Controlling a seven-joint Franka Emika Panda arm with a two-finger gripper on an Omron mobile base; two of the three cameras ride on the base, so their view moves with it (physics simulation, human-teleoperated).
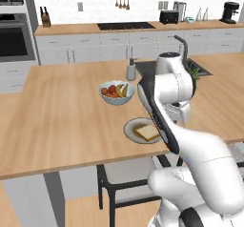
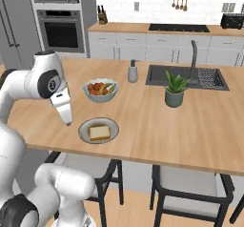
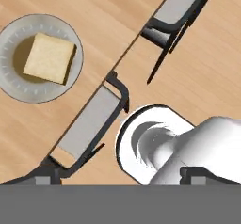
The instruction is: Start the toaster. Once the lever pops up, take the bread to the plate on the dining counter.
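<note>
A white tiled back wall point(image 1: 95, 6) runs behind the far worktop point(image 1: 76, 28), which rests on pale grey cabinets point(image 1: 86, 47) and carries a black hob point(image 1: 125, 25). Just left of that worktop stands a built-in oven point(image 2: 59, 30) in a dark tall unit. Above the hob hang wooden utensils point(image 1: 121, 1) on a rail; left of the hob sits a knife block point(image 1: 45, 18). In front of the hob, a dark sink point(image 2: 186, 76) with a tall tap point(image 2: 193, 54) is set in the near wooden surface. Dark-framed chairs point(image 2: 190, 192) with grey seats stand on the wooden floor point(image 3: 207, 72) below the sink.
</note>
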